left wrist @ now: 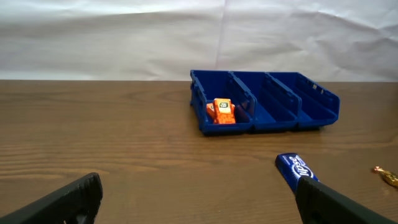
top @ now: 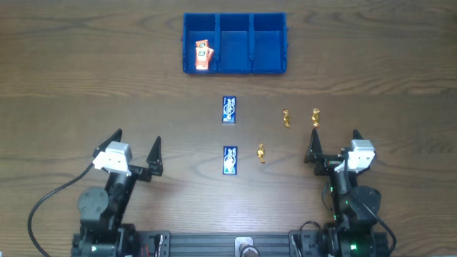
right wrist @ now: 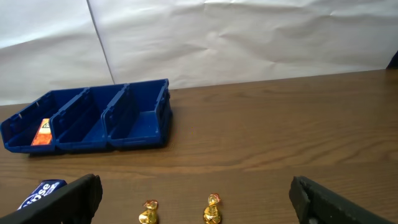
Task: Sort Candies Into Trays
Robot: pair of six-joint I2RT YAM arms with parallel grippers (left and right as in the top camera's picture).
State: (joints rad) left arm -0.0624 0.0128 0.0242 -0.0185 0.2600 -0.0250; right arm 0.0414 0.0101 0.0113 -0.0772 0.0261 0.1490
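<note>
I see the blue three-compartment tray (top: 235, 70) at the far middle of the wooden surface (top: 86, 78), its long side facing my arms. Two orange candy packets lie in its left compartment, toward the near end.

The other candies lie loose on the surface between the tray and the arms. A blue-wrapped bar (top: 229, 110) lies below the tray's middle, and a second blue-wrapped bar (top: 230, 160) lies in line with it, closer to me and apart from it. Two gold-wrapped candies (top: 286, 118) (top: 315, 117) sit near each other to the right of the farther bar. A third gold candy (top: 261, 153) lies just beside the nearer bar, on its right.

The left jaws stand wide open with nothing between them, over bare wood well to the left of the nearer bar. The right jaws are also spread wide and grip nothing. They sit right of the third gold candy, just on my side of the rightmost one.
</note>
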